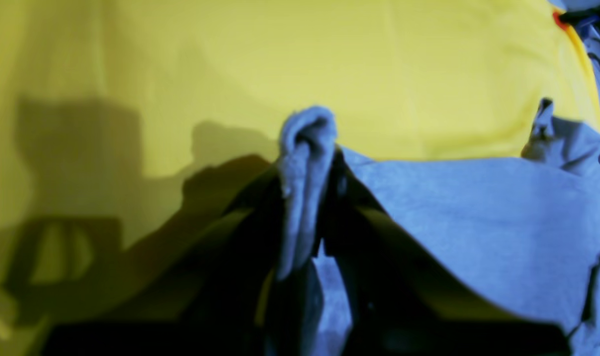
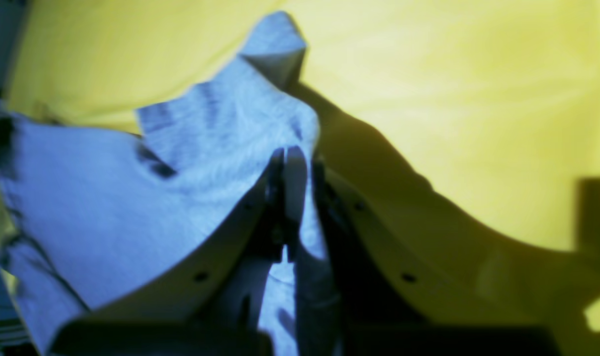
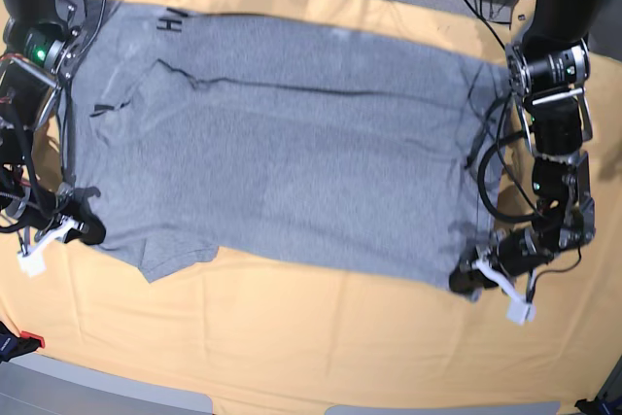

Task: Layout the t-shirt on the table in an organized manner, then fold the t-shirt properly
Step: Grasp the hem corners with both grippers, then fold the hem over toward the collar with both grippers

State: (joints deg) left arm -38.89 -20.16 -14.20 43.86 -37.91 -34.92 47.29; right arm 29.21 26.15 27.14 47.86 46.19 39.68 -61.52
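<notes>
We see the t-shirt [image 3: 282,172] spread across the middle of the table [image 3: 321,347] in the base view, its long axis running left to right, black lettering peeking at the upper left. We judge it light, soft and limp: it will sag and crease anywhere it is not held, so corners and hems are the places to pinch. The right hand [image 3: 86,228], lower left of that view, is clenched on a grey edge; the left hand [image 3: 465,279], lower right, is clenched on another bunched edge.
</notes>
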